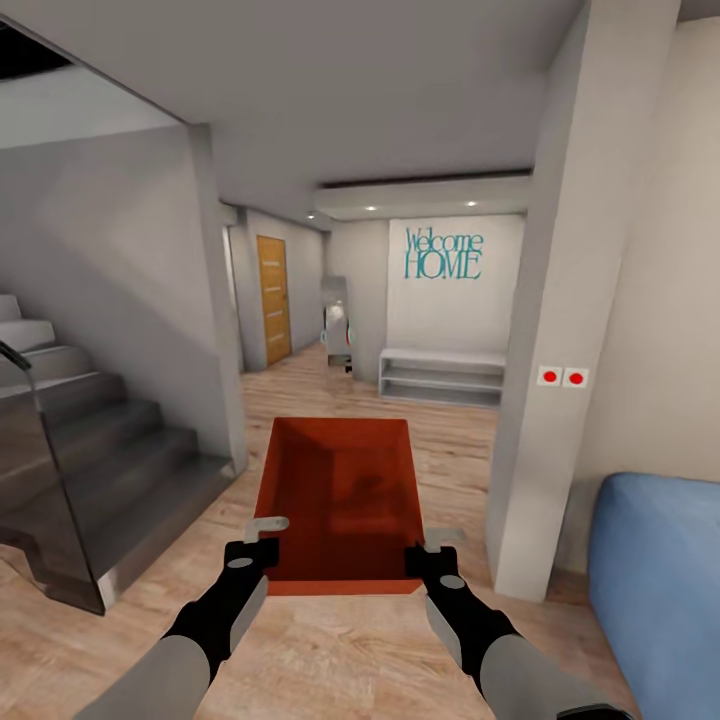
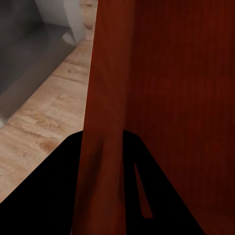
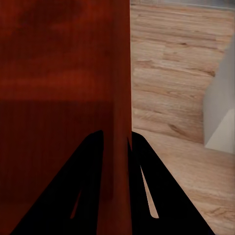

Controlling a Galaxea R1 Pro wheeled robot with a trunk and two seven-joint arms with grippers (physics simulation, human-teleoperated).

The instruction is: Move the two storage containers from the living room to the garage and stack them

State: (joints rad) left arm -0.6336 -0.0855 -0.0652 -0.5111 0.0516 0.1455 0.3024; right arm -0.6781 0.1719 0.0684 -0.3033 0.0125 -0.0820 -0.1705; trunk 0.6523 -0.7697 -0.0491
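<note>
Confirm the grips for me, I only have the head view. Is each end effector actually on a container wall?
Observer: Left wrist view shows the left end effector with a finger either side of the storage container wall.
Operator: Right side?
Observer: Same. The right end effector straddles the wall, one finger inside the bin, the other outside.
Operator: Anything under the bin?
Observer: Right wrist view shows the wood plank floor beside the wall and a white wall corner; directly beneath the bin is hidden.
</note>
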